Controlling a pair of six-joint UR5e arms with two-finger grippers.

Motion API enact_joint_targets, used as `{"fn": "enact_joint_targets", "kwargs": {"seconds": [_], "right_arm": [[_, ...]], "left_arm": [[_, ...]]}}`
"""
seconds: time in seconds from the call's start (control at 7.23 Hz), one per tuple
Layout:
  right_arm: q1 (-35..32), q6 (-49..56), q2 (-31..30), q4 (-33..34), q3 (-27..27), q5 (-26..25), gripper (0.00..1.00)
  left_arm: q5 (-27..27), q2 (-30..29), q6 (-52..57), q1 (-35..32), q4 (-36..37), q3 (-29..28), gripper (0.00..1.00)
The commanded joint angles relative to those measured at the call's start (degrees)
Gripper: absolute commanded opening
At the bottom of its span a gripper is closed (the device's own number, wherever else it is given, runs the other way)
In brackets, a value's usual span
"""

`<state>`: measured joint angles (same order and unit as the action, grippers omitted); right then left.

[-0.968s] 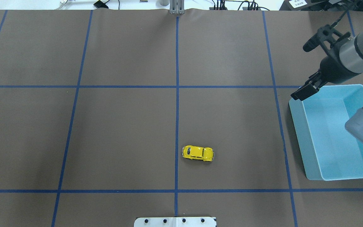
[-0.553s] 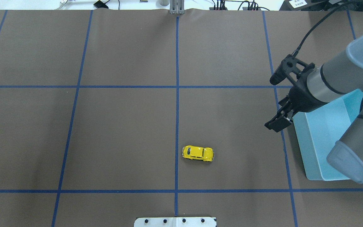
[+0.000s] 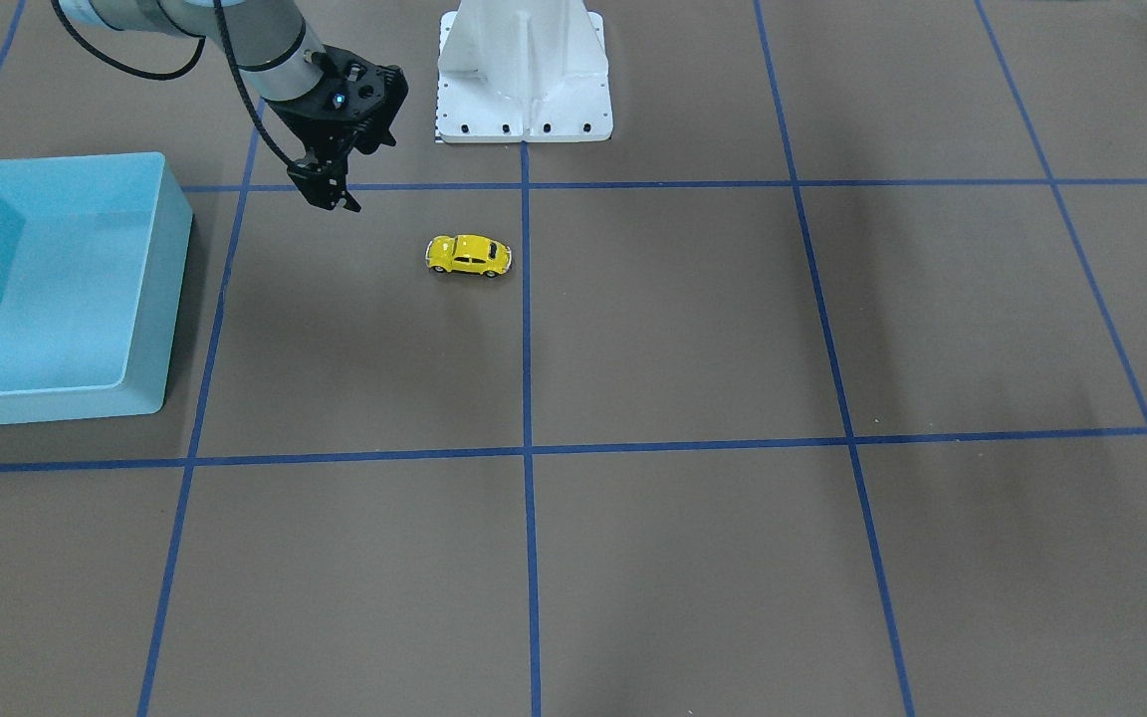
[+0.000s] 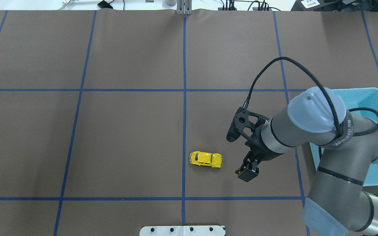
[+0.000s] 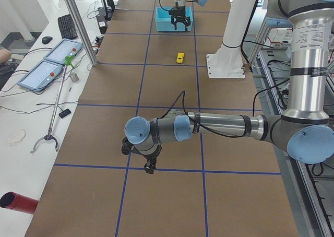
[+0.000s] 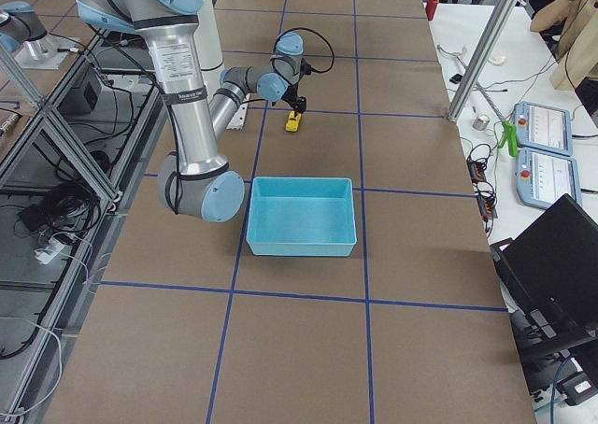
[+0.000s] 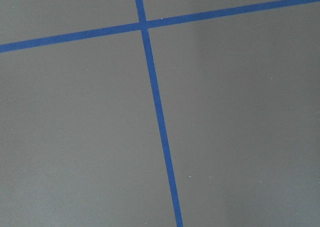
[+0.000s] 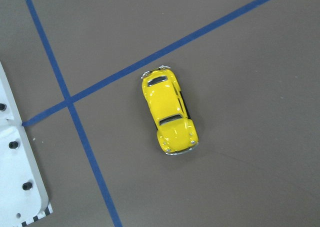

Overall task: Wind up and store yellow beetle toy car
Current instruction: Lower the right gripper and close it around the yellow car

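Note:
The yellow beetle toy car (image 4: pixel 206 159) stands on its wheels on the brown table, just right of the centre blue line. It also shows in the front view (image 3: pixel 469 255) and fills the middle of the right wrist view (image 8: pixel 169 112). My right gripper (image 4: pixel 247 172) hangs above the table a short way to the car's right, apart from it; its jaws look open and empty. It also shows in the front view (image 3: pixel 330 194). My left gripper (image 5: pixel 148 166) shows only in the left side view, far from the car; I cannot tell if it is open.
The light blue bin (image 4: pixel 369 95) stands at the table's right, partly hidden by my right arm; it is empty in the front view (image 3: pixel 160 299). The white robot base plate (image 4: pixel 182 230) lies near the car. Blue tape lines grid the table.
My right arm has swung from over the bin's corner to the left and nearer the robot, ending close beside the car. The car has not moved.

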<state>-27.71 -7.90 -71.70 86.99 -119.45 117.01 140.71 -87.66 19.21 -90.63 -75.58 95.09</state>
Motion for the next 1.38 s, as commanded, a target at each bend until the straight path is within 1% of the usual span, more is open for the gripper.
{"fn": "enact_joint_targets", "kwargs": {"seconds": [0.0,0.14,0.28,0.41,0.55,0.97,1.11,1.24], "right_arm": [[3.1,2.4,4.2,-0.1,4.9,-3.7,1.0],[5.5,3.2,5.0,-0.1,5.7,-8.4,1.0],[7.1,3.4,6.0,-0.1,6.6,-10.7,1.0],[7.1,6.3,6.7,-0.4,8.5,-10.8,1.0],[7.1,7.3,7.5,-0.5,9.1,-11.6,1.0],[7.1,7.1,8.9,-1.8,11.7,-12.9,1.0],[7.1,6.8,9.5,-4.3,14.3,-13.2,1.0],[7.1,6.8,9.3,-9.9,18.0,-13.6,1.0]], "left_arm": [[0.0,-0.1,-0.2,-0.9,0.2,-0.2,1.0],[0.0,-0.1,-0.2,-0.9,0.1,-0.2,1.0],[0.0,-0.1,-0.2,-1.0,0.1,-0.2,1.0],[0.0,-0.1,-1.0,-1.2,0.1,-0.2,1.0],[0.0,-0.2,-2.1,-1.2,0.1,-0.1,1.0],[-0.2,-0.4,-2.2,-1.3,0.1,-0.1,1.0],[-0.8,-0.4,-2.2,-1.3,0.0,-0.1,1.0],[-0.9,-0.4,-2.2,-1.4,0.0,0.0,1.0]]}}
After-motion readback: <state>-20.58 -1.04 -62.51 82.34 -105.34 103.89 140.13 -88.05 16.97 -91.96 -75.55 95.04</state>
